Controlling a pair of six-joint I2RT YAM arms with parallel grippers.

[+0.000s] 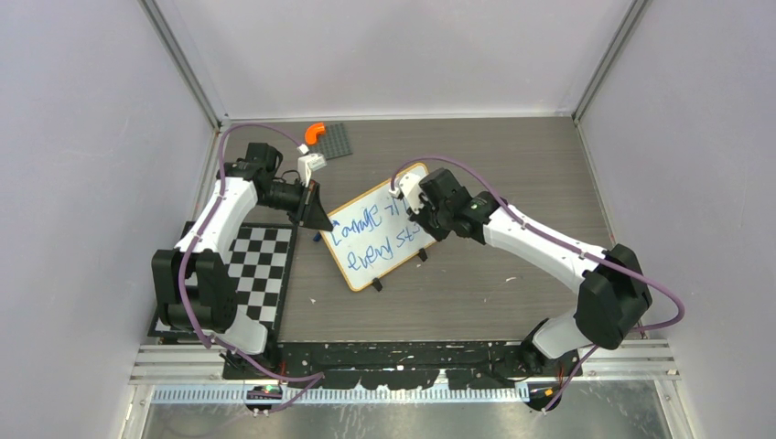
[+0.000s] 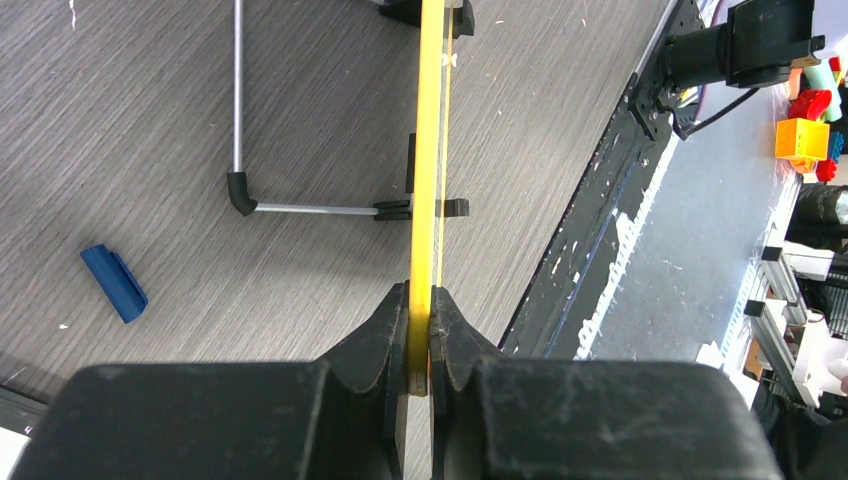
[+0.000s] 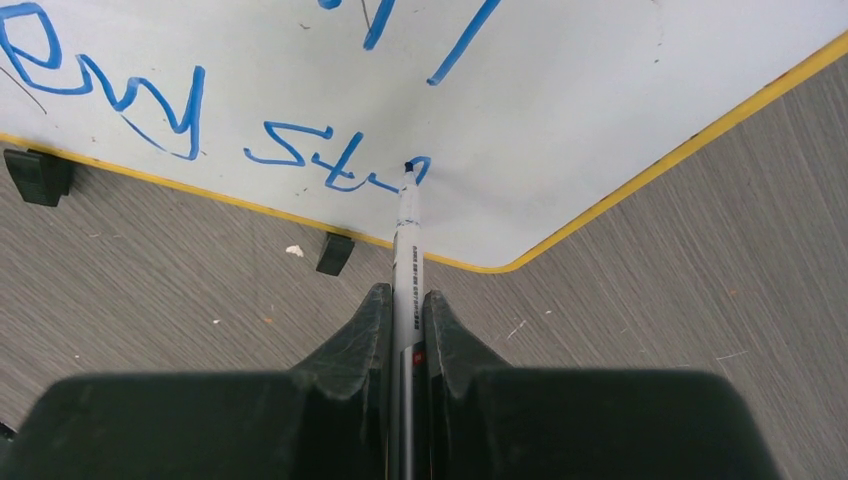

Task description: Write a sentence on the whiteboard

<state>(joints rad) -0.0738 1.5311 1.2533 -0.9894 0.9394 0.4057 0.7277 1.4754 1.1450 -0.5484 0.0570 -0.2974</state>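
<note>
The whiteboard [image 1: 384, 240], white with a tan rim, lies slanted in the middle of the table. My left gripper [image 1: 319, 219] is shut on its left edge; in the left wrist view that edge is a thin yellow strip [image 2: 428, 150] pinched between the jaws [image 2: 420, 300]. My right gripper [image 1: 418, 212] is shut on a slim white marker [image 3: 407, 240], low at the board's right end. The marker's tip touches the board [image 3: 560, 120] at the end of the blue sentence [image 3: 350, 185], after "Ste". Two slanted blue lines [image 1: 366, 229] show from above.
A blue marker cap [image 2: 113, 283] lies on the table left of the board. The checkerboard mat [image 1: 261, 265] is at near left. A dark grey studded plate [image 1: 337, 142] with an orange piece [image 1: 314, 133] sits at the back. Black clip feet [image 3: 38, 175] line the board's lower rim.
</note>
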